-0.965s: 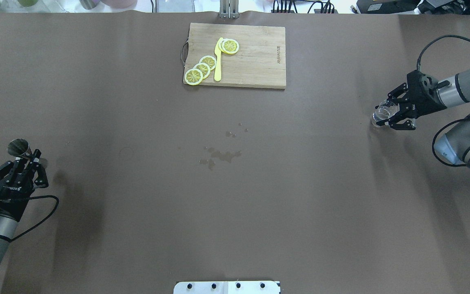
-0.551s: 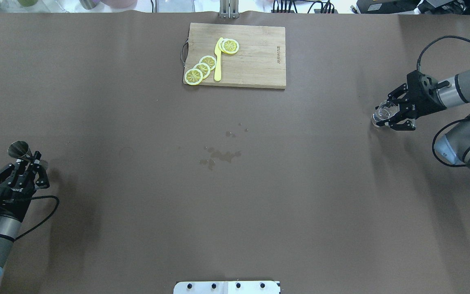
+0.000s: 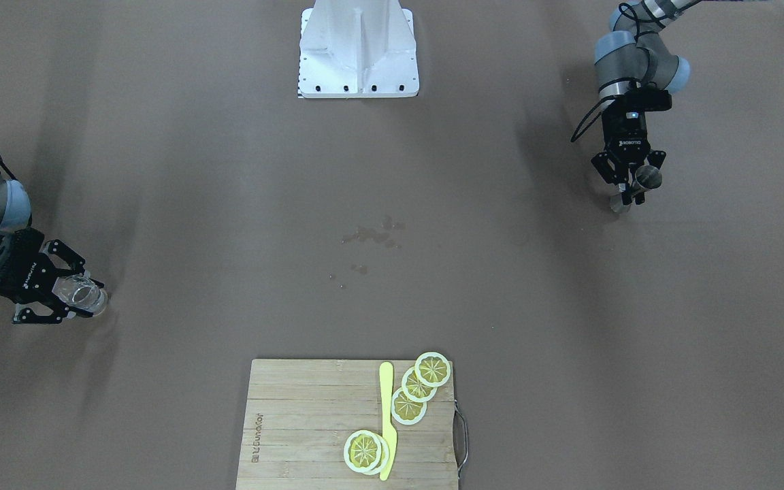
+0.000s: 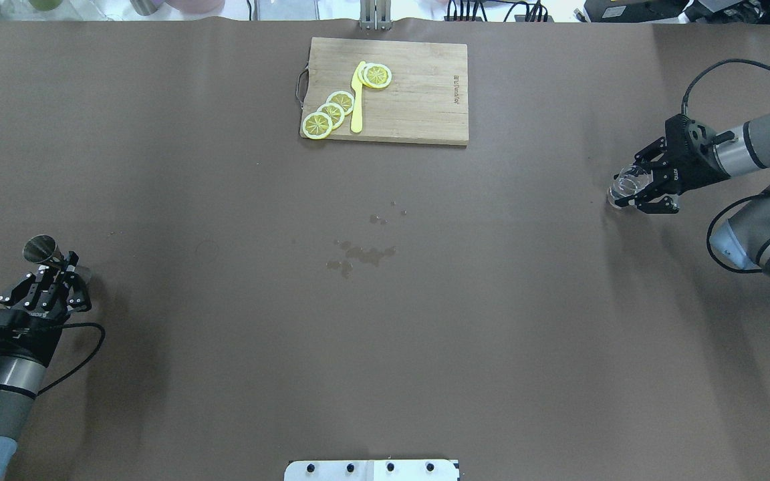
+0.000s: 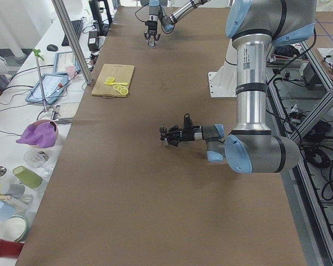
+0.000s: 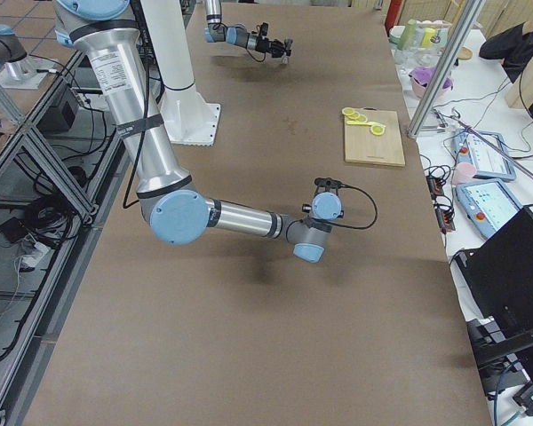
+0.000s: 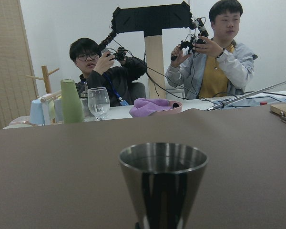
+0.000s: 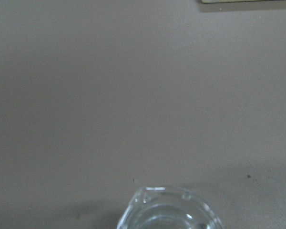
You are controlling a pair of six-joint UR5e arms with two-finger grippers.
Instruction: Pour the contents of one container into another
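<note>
**Jigger** [image 7: 163,183], lower centre of the left wrist view: polished grey metal, mirror-glossy, with dark reflections running down its cone.

**Glass** [image 8: 169,210], bottom edge of the right wrist view: clear and smooth, with bright glints along the rim.

**Tabletop** [image 4: 385,374]: was covered in a smooth, matt brown sheet, marked at mid-frame by a few darker blotches [image 4: 361,254].

**Cutting board** [image 4: 418,100], upper centre of the overhead view: pale matt wood with visible grain.

**Knife** [image 4: 357,100] and **lemon slices** [image 4: 317,125] on the board: yellow, plastic-looking, faintly glossy.
</note>
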